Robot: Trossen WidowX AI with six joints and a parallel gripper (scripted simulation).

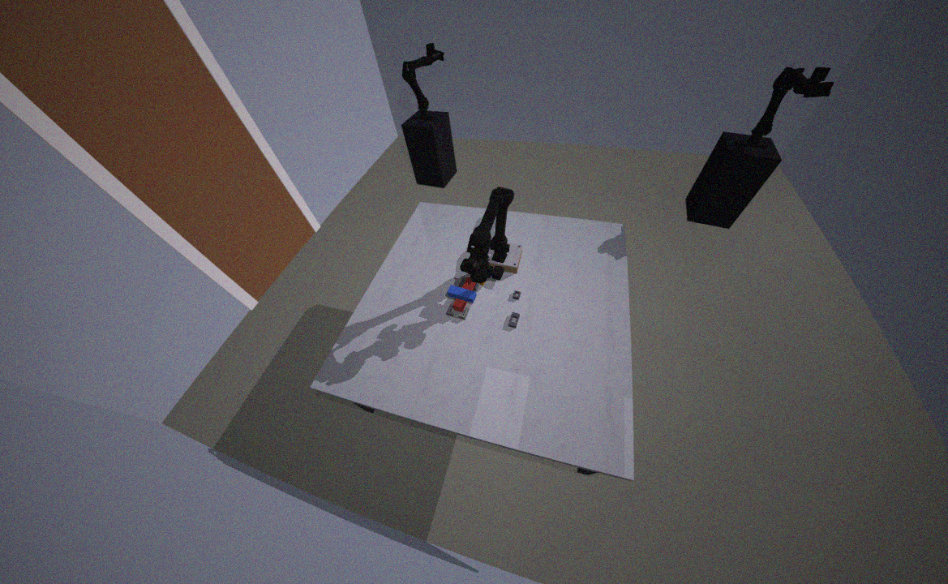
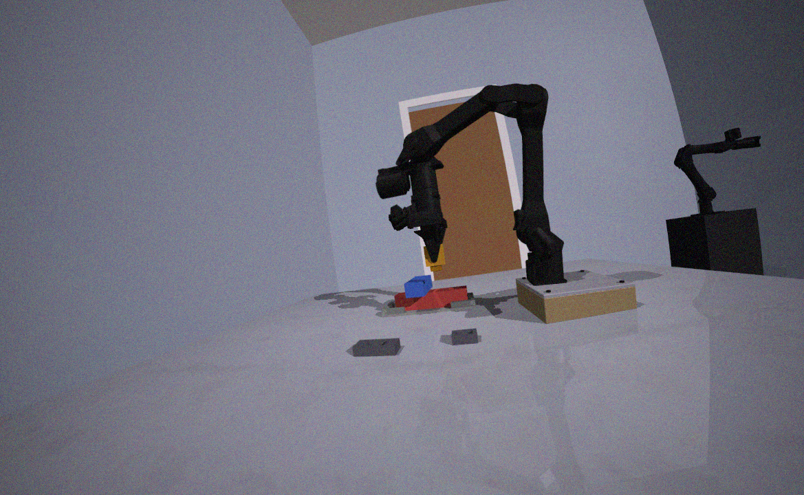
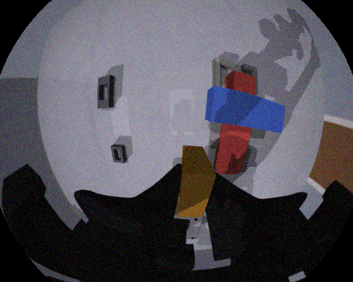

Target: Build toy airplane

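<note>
The gripper [image 1: 482,280] [image 2: 434,257] [image 3: 191,168] pinches the yellow tail fin [image 2: 439,256] [image 3: 196,180], probably light and stiff; holding its flat sides high, tab free, seems right. In the wrist view, the red fuselage [image 1: 460,305] [image 2: 436,299] [image 3: 234,146] lies at two o'clock, in the cradle [image 1: 451,312] [image 2: 394,312] [image 3: 216,74] on the surface [image 1: 564,348] [image 2: 269,394] [image 3: 157,59], the blue wing [image 1: 461,294] [image 2: 417,287] [image 3: 245,110] across it.

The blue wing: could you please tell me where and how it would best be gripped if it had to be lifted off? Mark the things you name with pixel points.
Probably from straight above, pinching the middle of the blue wing [image 1: 461,294] [image 2: 418,287] [image 3: 245,110] across its narrow width: it is a long bar lying crosswise on the red fuselage [image 1: 460,305] [image 2: 448,297] [image 3: 233,150], top exposed.
</note>
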